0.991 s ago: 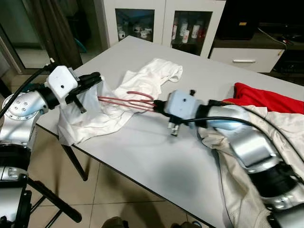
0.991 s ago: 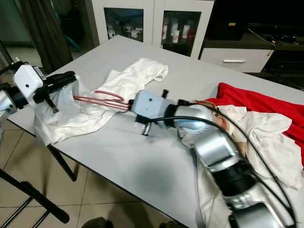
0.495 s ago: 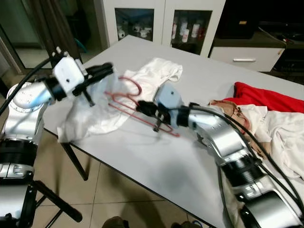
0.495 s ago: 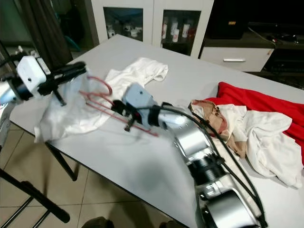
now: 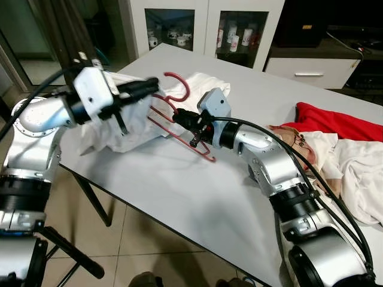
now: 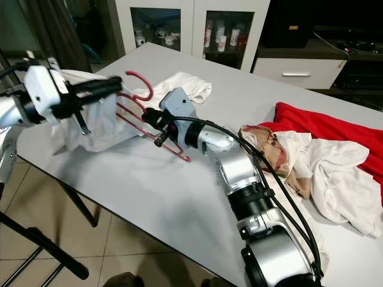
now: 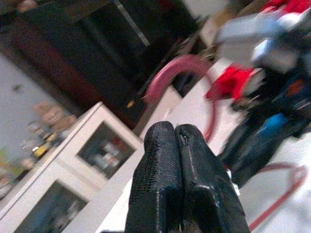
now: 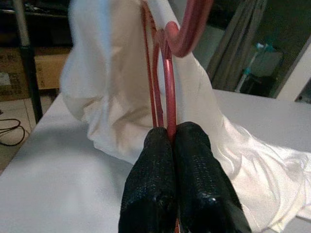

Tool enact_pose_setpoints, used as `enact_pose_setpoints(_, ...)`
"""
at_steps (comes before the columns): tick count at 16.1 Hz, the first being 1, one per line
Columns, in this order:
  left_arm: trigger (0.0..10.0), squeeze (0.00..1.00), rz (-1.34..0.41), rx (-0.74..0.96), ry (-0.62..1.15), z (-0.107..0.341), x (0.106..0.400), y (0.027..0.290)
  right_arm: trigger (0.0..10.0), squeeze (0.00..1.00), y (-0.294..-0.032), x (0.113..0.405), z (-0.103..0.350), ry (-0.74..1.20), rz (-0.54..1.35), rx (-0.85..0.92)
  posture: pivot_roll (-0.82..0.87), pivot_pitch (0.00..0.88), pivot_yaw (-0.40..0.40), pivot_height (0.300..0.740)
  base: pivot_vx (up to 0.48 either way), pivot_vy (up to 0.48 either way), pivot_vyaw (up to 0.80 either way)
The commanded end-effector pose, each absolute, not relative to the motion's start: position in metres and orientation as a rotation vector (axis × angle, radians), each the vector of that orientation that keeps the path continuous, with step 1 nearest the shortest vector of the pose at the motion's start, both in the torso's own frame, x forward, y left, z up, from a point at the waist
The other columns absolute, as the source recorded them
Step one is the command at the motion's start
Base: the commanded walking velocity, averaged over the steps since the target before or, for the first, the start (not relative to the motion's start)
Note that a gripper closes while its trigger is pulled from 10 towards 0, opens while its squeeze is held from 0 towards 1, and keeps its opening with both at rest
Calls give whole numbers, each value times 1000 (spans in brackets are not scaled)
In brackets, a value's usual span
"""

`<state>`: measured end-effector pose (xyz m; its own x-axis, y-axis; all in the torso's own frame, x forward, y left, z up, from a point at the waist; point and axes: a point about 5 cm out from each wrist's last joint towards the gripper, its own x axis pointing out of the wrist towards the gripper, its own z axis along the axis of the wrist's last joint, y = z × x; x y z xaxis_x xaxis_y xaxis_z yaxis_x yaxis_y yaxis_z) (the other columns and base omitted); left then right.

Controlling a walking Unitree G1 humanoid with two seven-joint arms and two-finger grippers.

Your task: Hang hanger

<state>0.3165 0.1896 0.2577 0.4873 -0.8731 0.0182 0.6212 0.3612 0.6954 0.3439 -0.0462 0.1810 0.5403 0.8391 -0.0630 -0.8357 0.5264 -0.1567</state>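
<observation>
Red hanger lifted off the table, pinched by the right gripper, one end inside the white shirt.

The hanger [image 5: 179, 113] slants with its hook up and toward the cabinets, its long axis running from the right gripper [image 5: 182, 118] into the white shirt [image 5: 122, 116], which the left gripper [image 5: 146, 89] pinches by the cloth at the table [image 5: 179, 197] corner. Both grippers are pressed together on their loads. Open room lies left, past the table edge.

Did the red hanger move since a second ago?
Yes. The red hanger has been turned and tipped up by the right gripper; its hook now points toward the white cabinet.
</observation>
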Motion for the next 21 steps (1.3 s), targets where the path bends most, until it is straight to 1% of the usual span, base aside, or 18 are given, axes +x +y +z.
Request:
enact_pose_setpoints(1, 0, 0, -1078, 690, -446, 262, 310, 176, 10000, 0, -44, 350, 196, -79, 982, -173, 33, 0, 31, 740, 0, 0, 0)
enact_pose_setpoints(5, 0, 0, -1186, 678, -439, 263, 296, 161, 10000, 0, -44, 357, 194, -81, 965, -167, 42, 0, 30, 740, 0, 0, 0)
enact_pose_setpoints(8, 0, 0, -1195, 702, -391, 253, 293, 160, 10000, 0, -43, 358, 195, -97, 963, -154, 46, 0, 29, 740, 0, 0, 0)
enact_pose_setpoints(9, 667, 0, -1166, 727, -355, 249, 296, 163, 10000, 0, -44, 359, 196, -102, 956, -146, 46, 0, 29, 740, 0, 0, 0)
enact_pose_setpoints(10, 10000, 0, -1130, 761, -296, 244, 300, 168, 10000, 0, -46, 360, 196, -103, 948, -136, 46, 0, 27, 740, 0, 0, 0)
enact_pose_setpoints(11, 10000, 0, -1117, 788, -254, 241, 302, 172, 10000, 0, -47, 360, 195, -102, 941, -130, 46, 0, 27, 740, 0, 0, 0)
enact_pose_setpoints(12, 10000, 235, -1069, 825, -274, 243, 303, 176, 10000, 0, -50, 361, 194, -100, 930, -127, 46, 0, 27, 740, 0, 0, 0)
enact_pose_setpoints(13, 10000, 1000, -1029, 849, -287, 244, 306, 180, 10000, 0, -51, 362, 192, -97, 917, -123, 46, 0, 27, 740, 0, 0, 0)
enact_pose_setpoints(15, 10000, 1000, -1023, 856, -286, 244, 304, 182, 10000, 0, -53, 363, 192, -99, 902, -111, 46, 0, 22, 740, 0, 0, 0)
enact_pose_setpoints(17, 10000, 1000, -977, 884, -347, 251, 304, 181, 10000, 0, -54, 364, 191, -95, 884, -100, 46, 0, 22, 740, 0, 0, 0)
enact_pose_setpoints(18, 10000, 1000, -910, 926, -407, 257, 306, 180, 10000, 0, -55, 365, 190, -92, 878, -96, 46, 0, 22, 740, 0, 0, 0)
enact_pose_setpoints(19, 10000, 1000, -863, 930, -443, 262, 308, 181, 10000, 0, -55, 365, 189, -90, 875, -92, 46, 0, 22, 740, 0, 0, 0)
enact_pose_setpoints(20, 10000, 0, -799, 900, -466, 269, 309, 186, 10000, 0, -55, 365, 188, -91, 872, -87, 50, 0, 23, 740, 0, 0, 0)
enact_pose_setpoints(21, 10000, 0, -712, 785, -495, 278, 308, 196, 10000, 0, -56, 364, 189, -108, 860, -64, 50, 0, 24, 740, 0, 0, 0)
